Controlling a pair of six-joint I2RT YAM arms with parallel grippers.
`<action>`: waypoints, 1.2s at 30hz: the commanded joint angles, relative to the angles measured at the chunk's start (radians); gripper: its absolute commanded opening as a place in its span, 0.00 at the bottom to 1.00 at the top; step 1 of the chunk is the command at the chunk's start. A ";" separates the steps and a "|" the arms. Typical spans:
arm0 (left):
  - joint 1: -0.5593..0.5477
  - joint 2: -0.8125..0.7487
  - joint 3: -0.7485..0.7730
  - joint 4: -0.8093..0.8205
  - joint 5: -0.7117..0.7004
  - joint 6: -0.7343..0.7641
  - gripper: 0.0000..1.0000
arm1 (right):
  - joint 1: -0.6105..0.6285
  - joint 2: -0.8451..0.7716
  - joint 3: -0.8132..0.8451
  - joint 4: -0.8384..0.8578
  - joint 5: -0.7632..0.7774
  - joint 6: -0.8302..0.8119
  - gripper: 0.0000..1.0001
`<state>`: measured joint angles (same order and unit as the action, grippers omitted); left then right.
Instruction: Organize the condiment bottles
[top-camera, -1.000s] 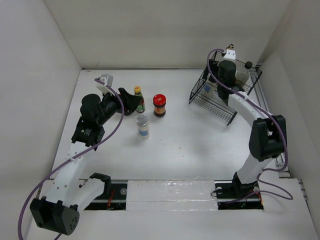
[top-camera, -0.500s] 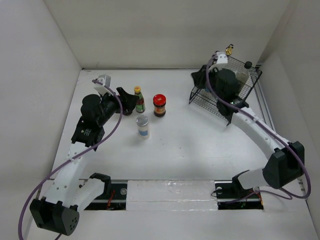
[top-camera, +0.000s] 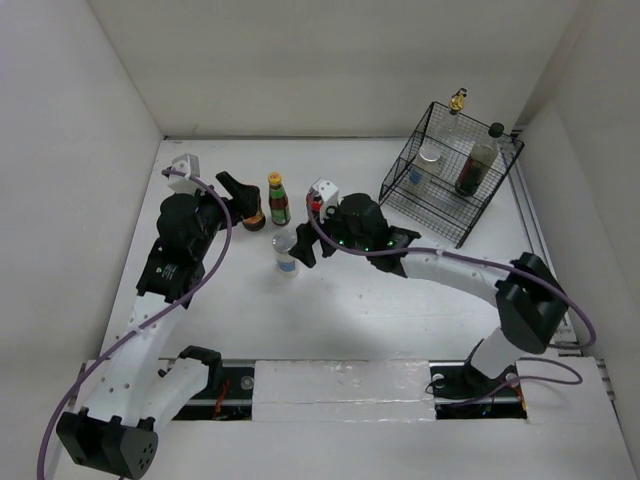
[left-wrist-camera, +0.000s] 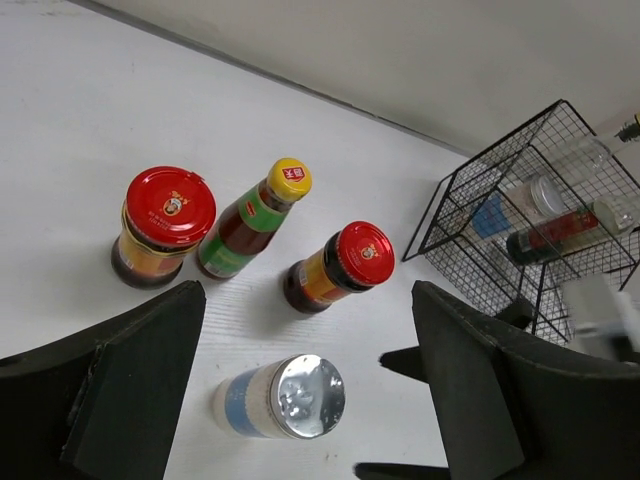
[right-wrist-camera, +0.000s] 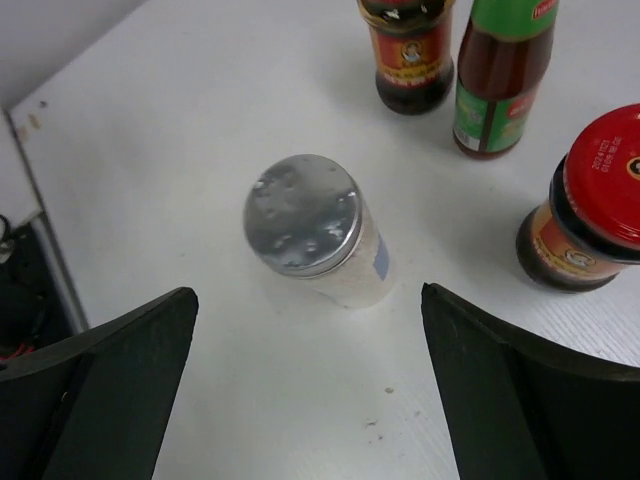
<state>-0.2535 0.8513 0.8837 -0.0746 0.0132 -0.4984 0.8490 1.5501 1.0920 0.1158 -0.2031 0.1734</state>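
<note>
While the right arm (top-camera: 450, 270) reaches low across the desk (top-camera: 380, 320) from lower right to centre, the right tool (right-wrist-camera: 305, 292) gapes wide and empty, its fingers still short of the shaker (right-wrist-camera: 315, 235). That shaker stands upright mid-frame, just below a jar (left-wrist-camera: 340, 262), a yellow-capped bottle (left-wrist-camera: 255, 212) and a second jar (left-wrist-camera: 160, 225). The left arm (top-camera: 172, 265) bends in from the left, the left tool (left-wrist-camera: 308, 290) wide open, holding nothing. A dark bottle (top-camera: 470, 170) stands in the basket (top-camera: 420, 222), upper right.

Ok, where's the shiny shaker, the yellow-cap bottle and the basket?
Shaker (right-wrist-camera: 303, 212), right wrist view, its silver lid.
Yellow-capped bottle (left-wrist-camera: 289, 180), left wrist view, its cap.
Basket (top-camera: 430, 215), top view, front mesh.
</note>
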 joint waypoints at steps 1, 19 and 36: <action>-0.001 -0.029 0.043 0.015 -0.022 -0.011 0.81 | 0.022 0.080 0.071 0.047 0.004 -0.051 0.99; -0.001 -0.018 0.034 0.045 0.057 0.008 0.81 | 0.064 0.251 0.125 0.292 0.105 0.031 0.50; -0.001 0.002 0.024 0.073 0.137 0.017 0.80 | -0.431 -0.309 0.046 0.143 0.528 0.005 0.48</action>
<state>-0.2539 0.8566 0.8841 -0.0483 0.1257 -0.4946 0.4713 1.2434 1.1118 0.2394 0.2481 0.1764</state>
